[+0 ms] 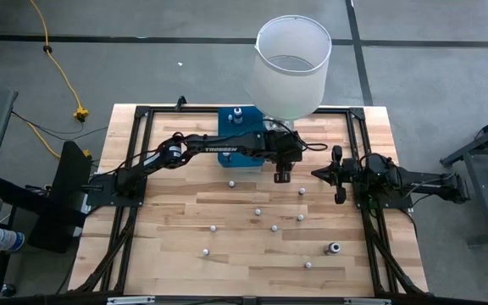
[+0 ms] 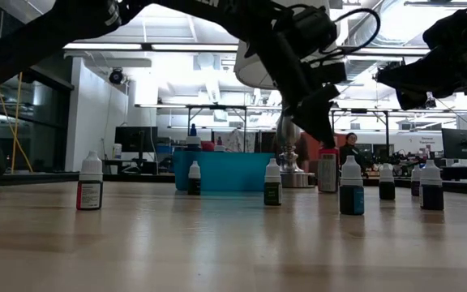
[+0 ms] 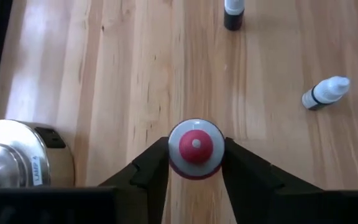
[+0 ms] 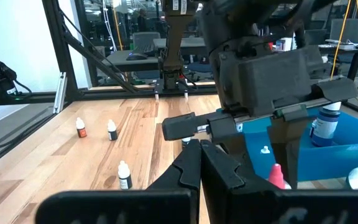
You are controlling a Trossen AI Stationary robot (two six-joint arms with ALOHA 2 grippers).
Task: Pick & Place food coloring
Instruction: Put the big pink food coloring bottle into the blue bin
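Pink bottle (image 3: 195, 148) bracketed by left gripper (image 3: 195, 163)

It is seen upright on the table beside the lamp base (image 3: 14, 160), fingers flanking it, contact uncertain; the right gripper (image 1: 338, 175), shut, is parked nearby.

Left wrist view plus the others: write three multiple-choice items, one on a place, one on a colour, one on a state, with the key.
1. The blue tray sits: A beside the white cylinder; B on the floor; C under the right arm.
2. The bottle at the left gripper has a top coloured: A green; B red; C yellow.
3. The right gripper is: A wide open; B holding a bottle; C shut, empty.
Key: A, tray adjoins its base; B, red centre from above; C, fingers meet on nothing.
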